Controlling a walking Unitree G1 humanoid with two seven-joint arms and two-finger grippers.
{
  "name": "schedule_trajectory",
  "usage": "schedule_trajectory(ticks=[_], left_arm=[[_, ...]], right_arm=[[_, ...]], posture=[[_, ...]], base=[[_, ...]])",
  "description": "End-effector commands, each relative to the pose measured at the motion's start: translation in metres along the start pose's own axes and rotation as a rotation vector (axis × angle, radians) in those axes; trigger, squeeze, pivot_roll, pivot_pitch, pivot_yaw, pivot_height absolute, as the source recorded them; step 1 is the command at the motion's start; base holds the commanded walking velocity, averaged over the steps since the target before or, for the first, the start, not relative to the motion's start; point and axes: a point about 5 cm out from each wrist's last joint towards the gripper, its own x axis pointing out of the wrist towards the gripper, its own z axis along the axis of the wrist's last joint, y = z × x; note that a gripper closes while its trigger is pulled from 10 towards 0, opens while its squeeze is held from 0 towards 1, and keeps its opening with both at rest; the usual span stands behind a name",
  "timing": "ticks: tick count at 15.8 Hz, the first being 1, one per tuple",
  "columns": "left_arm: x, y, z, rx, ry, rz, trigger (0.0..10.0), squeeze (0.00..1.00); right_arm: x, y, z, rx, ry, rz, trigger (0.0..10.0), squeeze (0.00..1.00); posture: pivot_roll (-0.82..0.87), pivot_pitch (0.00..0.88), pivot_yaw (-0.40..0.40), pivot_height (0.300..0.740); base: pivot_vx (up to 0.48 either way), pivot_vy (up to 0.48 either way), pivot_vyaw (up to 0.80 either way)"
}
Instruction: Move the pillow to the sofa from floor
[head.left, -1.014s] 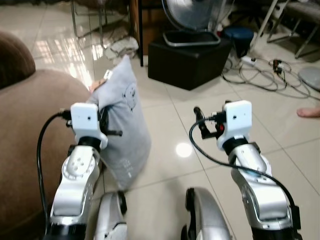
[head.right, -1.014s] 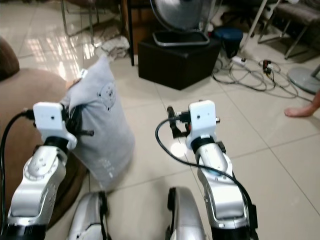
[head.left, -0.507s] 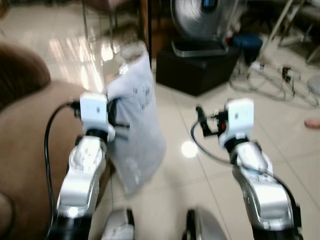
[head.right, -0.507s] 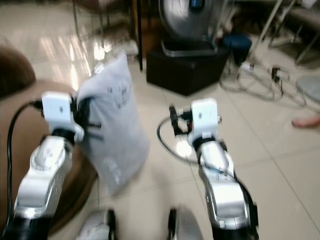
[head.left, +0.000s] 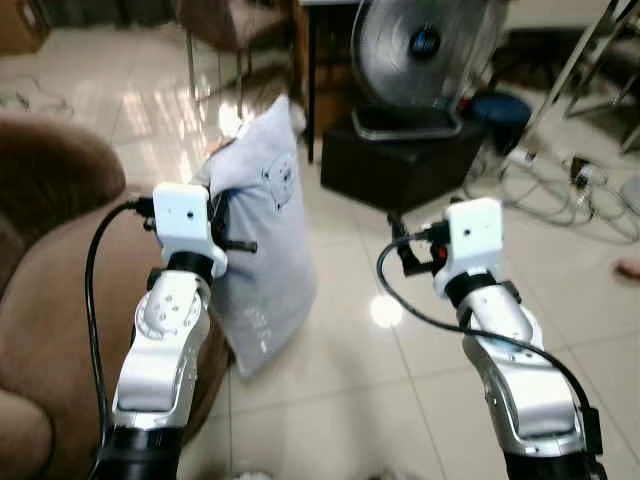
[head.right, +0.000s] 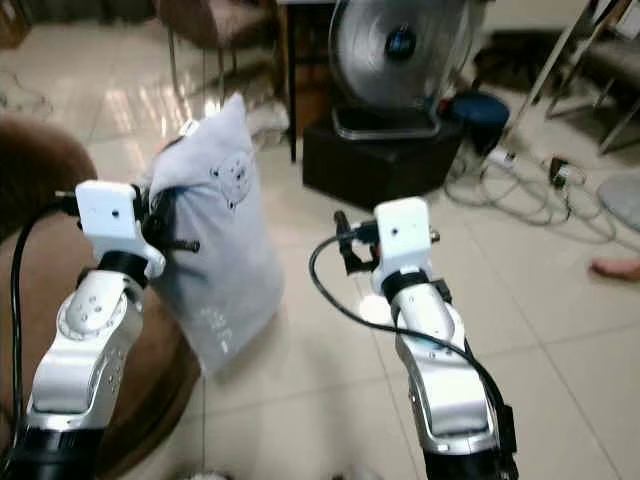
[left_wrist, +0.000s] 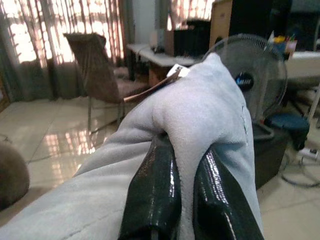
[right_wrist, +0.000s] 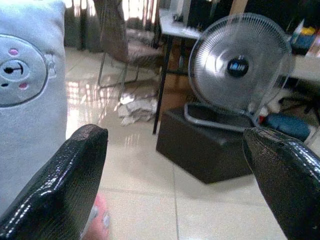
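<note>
Pillow (head.left: 265, 245) hangs pinched in left tool (left_wrist: 181, 172), beside sofa (head.left: 50, 290).

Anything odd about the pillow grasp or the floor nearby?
The left end effector pinches just a fold of the grey pillow, so it dangles tilted. Loose cables and crumpled cloth litter the floor.

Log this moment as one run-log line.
left gripper: shut on pillow, lifted beside sofa | right gripper: open, idle | pillow not yet on sofa
</note>
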Motion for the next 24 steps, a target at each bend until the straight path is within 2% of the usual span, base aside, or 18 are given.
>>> schedule_trajectory(ticks=[1, 10, 15, 19, 20, 21, 22, 23, 24], left_arm=[[0.003, 0.004, 0.011, 0.012, -0.048, 0.008, 10.0, 0.00], [0.003, 0.003, 0.010, 0.042, -0.046, -0.019, 10.0, 0.00], [-0.003, 0.004, 0.007, 0.068, -0.035, -0.031, 10.0, 0.00], [-0.005, -0.001, 0.004, 0.054, -0.009, -0.055, 10.0, 0.00], [-0.002, -0.010, -0.006, 0.066, 0.059, -0.116, 10.0, 0.00], [0.003, -0.019, -0.016, 0.092, 0.084, -0.187, 10.0, 0.00], [0.012, -0.022, -0.028, 0.113, 0.108, -0.207, 10.0, 0.00], [0.018, -0.023, -0.033, 0.093, 0.123, -0.222, 10.0, 0.00], [0.032, -0.026, -0.043, 0.060, 0.144, -0.248, 10.0, 0.00]], right_arm=[[0.000, 0.002, -0.001, -0.006, 0.003, 0.007, 10.0, 0.00], [0.000, 0.010, -0.004, -0.007, 0.008, 0.072, 10.0, 0.00], [-0.003, 0.017, -0.009, -0.015, 0.020, 0.129, 10.0, 0.00], [-0.004, 0.017, -0.013, -0.001, 0.032, 0.133, 10.0, 0.00], [-0.005, 0.014, -0.015, 0.017, 0.044, 0.111, 10.0, 0.00], [-0.005, 0.012, -0.018, 0.012, 0.056, 0.105, 10.0, 0.00], [-0.004, 0.010, -0.021, -0.016, 0.070, 0.093, 10.0, 0.00], [-0.005, 0.010, -0.023, -0.027, 0.076, 0.091, 10.0, 0.00], [-0.006, 0.010, -0.025, -0.033, 0.080, 0.091, 10.0, 0.00]], posture=[[-0.04, 0.042, -0.013, 0.740], [-0.03, 0.041, -0.012, 0.740], [-0.03, 0.031, -0.012, 0.740], [-0.02, 0.024, -0.012, 0.740], [-0.02, 0.023, -0.012, 0.740], [-0.03, 0.024, -0.014, 0.740], [-0.03, 0.028, -0.015, 0.740], [-0.03, 0.032, -0.012, 0.740], [-0.04, 0.042, -0.003, 0.740]], base=[[0.420, 0.000, 0.80], [0.416, 0.000, 0.80], [0.378, 0.000, 0.80], [0.265, 0.000, 0.79], [0.000, 0.000, 0.00], [0.000, 0.000, 0.00], [0.000, 0.000, 0.00], [0.000, 0.000, 0.00], [0.000, 0.000, 0.00]])
